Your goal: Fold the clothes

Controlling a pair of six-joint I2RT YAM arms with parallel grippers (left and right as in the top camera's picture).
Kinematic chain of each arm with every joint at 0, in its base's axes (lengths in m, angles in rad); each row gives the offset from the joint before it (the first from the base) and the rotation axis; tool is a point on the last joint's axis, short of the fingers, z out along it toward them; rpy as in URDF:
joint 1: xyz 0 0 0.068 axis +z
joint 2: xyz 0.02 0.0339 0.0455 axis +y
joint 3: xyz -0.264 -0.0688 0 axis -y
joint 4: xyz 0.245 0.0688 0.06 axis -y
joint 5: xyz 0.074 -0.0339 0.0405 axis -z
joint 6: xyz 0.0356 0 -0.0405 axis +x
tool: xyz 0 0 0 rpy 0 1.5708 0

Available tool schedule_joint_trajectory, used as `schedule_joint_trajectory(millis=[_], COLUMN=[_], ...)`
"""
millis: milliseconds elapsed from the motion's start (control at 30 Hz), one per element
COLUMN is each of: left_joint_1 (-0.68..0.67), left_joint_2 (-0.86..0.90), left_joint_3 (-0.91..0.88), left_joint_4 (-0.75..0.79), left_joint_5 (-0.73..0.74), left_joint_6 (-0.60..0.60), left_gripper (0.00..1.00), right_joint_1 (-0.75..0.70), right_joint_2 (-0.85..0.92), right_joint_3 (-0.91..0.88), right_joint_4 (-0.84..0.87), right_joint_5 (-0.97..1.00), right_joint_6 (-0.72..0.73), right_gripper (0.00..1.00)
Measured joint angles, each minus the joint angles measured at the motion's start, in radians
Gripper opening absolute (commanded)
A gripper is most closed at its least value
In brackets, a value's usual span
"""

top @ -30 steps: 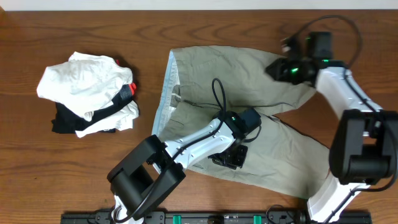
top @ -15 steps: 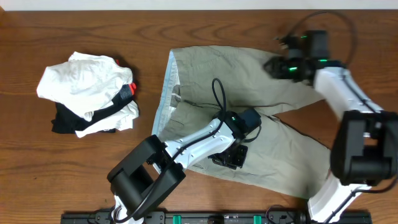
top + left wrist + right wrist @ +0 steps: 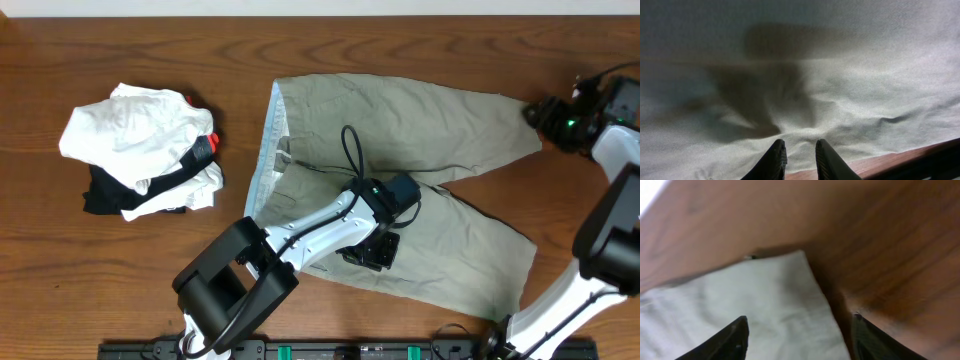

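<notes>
From above, the large pair of khaki grey-green cotton shorts (image 3: pixel 400 150) lies spread flat on the brown wooden table (image 3: pixel 100 280). Its pale blue inner waistband (image 3: pixel 265 150) forms the left edge and the two legs reach out to the right. The pile of white and black garments (image 3: pixel 140 140) with a small red piece (image 3: pixel 207 143) lies to the left of the shorts, apart from them. The left gripper (image 3: pixel 372 252) is down on the shorts, on the lower leg, near its outer, lower edge. In this view I cannot tell how far its fingers are apart. The right gripper (image 3: pixel 540 112) is just beside the right end of the upper leg of the shorts, over the bare table at the hem.

In the left wrist view, the cloth of the shorts (image 3: pixel 865 75) fills almost the whole picture, with soft wrinkles and a dark shadow on it. A strip of the table (image 3: pixel 920 157) shows at the lower right, past the edge of the shorts. The two dark fingers of the left gripper (image 3: pixel 801 150) stand close together with only a narrow gap. They are right at the cloth, but I cannot tell whether they pinch it.

In the right wrist view, the right gripper (image 3: pixel 799 322) has its fingers wide apart and holds nothing. A corner of the shorts (image 3: pixel 765 295) lies flat on the table (image 3: pixel 865 240) under the gap, closer to the finger on the left of the picture. The picture is somewhat blurred.
</notes>
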Motion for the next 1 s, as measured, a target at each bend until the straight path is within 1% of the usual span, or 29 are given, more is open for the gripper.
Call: schedule_joint_trajectory(millis=[67,100,167,233,267,333,433,533,667,767,867,933,1000], left_joint_1=[0.0,0.0,0.0,0.0,0.0,0.0,0.0,0.0,0.0,0.0,0.001,0.005,0.014], left_joint_2=[0.0,0.0,0.0,0.0,0.0,0.0,0.0,0.0,0.0,0.0,0.0,0.0,0.0], left_joint_3=[0.0,0.0,0.0,0.0,0.0,0.0,0.0,0.0,0.0,0.0,0.0,0.0,0.0], left_joint_4=[0.0,0.0,0.0,0.0,0.002,0.004,0.005,0.006,0.01,0.014,-0.008,-0.035,-0.05], left_joint_5=[0.0,0.0,0.0,0.0,0.0,0.0,0.0,0.0,0.0,0.0,0.0,0.0,0.0], left_joint_6=[0.0,0.0,0.0,0.0,0.0,0.0,0.0,0.0,0.0,0.0,0.0,0.0,0.0], left_gripper=[0.23,0.23,0.23,0.23,0.23,0.23,0.23,0.23,0.24,0.23,0.22,0.22,0.22], right_joint_1=[-0.002,-0.006,-0.012,-0.018,-0.021,-0.021,-0.012,0.021,0.11,0.217,0.296,0.299,0.272], right_joint_2=[0.048,0.056,0.06,0.07,0.077,0.085,0.087,0.087,0.087,0.087,0.086,0.085,0.08], right_joint_3=[0.0,0.004,0.008,0.007,0.006,0.006,0.006,0.006,0.006,0.006,0.006,0.006,0.006], right_joint_4=[0.019,0.037,0.043,0.048,0.061,0.093,0.132,0.13,0.075,0.044,0.054,0.062,0.063], right_joint_5=[-0.005,-0.025,-0.029,-0.063,-0.102,-0.185,-0.333,-0.453,-0.515,-0.502,-0.471,-0.459,-0.448], right_joint_6=[0.003,0.006,0.011,0.021,0.024,0.037,0.085,0.123,0.129,0.114,0.104,0.09,0.068], right_gripper=[0.65,0.6,0.42,0.2,0.12,0.02,0.01,0.01,0.01,0.02,0.12,0.2,0.26])
